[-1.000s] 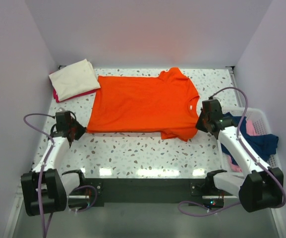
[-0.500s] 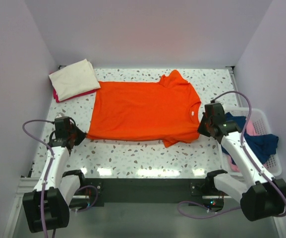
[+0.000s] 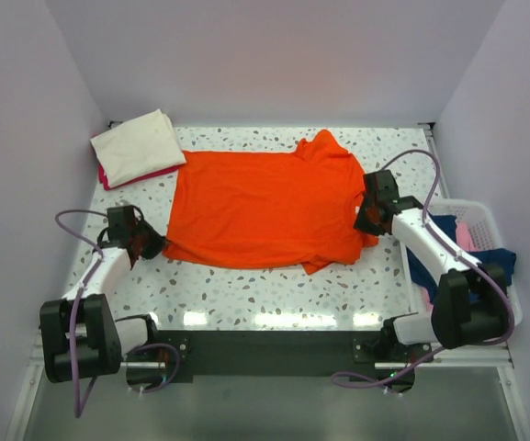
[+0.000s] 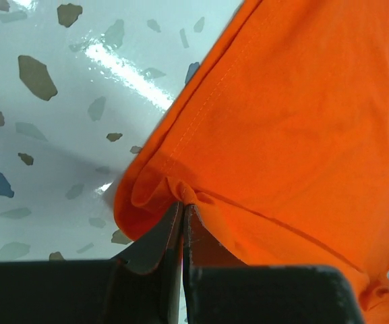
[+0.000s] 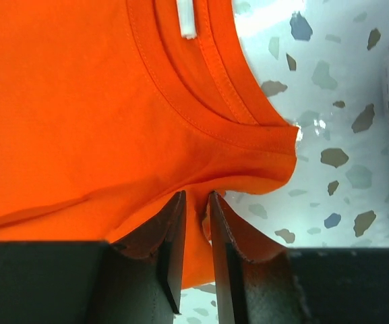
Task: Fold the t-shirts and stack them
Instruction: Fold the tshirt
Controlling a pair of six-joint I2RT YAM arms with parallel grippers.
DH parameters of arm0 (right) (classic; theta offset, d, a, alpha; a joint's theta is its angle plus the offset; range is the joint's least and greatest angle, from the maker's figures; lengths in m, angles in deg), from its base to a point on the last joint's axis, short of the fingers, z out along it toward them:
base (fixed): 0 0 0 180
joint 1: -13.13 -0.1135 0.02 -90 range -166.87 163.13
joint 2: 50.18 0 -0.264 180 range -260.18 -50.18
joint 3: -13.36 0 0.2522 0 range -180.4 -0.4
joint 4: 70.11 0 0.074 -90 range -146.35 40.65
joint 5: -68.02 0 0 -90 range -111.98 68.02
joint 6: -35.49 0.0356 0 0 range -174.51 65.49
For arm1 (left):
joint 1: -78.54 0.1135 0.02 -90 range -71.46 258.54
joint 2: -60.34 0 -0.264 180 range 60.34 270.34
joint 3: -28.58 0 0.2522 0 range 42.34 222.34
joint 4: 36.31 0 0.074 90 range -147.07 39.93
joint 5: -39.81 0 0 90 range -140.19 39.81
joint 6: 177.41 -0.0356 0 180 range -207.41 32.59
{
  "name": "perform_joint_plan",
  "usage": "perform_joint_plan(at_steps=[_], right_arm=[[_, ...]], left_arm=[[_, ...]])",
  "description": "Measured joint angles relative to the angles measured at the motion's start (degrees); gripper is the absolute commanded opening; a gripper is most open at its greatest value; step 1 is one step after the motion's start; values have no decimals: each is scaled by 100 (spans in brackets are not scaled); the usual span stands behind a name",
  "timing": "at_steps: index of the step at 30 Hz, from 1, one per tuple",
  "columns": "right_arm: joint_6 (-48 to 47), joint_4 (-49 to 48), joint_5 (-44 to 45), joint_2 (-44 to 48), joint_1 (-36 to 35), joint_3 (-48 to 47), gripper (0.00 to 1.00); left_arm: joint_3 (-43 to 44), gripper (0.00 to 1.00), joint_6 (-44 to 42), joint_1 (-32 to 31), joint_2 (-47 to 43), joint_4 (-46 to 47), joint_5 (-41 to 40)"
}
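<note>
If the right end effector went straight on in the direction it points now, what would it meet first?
The orange t-shirt: the right end effector is part open above it near the collar, so that cloth probably lies straight ahead.

The folded cream shirt hides all but an edge of the pink garment beneath.

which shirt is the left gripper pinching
The orange shirt, spread out flat; the cream shirt lies folded in the far left corner, and others sit in the basket.
</note>
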Motion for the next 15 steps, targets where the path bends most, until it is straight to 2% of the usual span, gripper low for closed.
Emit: perform_joint_plan(at_steps=[2,7,11,15], right_arm=[[-11,-17,9,-94,2,-162,15],[-28,-63,17,-369,35,-581,8],[-28,-59,0,-363,39,-608,21],[-33,-57,-7,-125,39,-387,36]], left_arm=[[66,4,-2,-2,66,37,20],[446,4,-9,-4,376,24,37],[758,6,-26,-4,476,-2,66],[715,7,-22,-4,313,-37,153]])
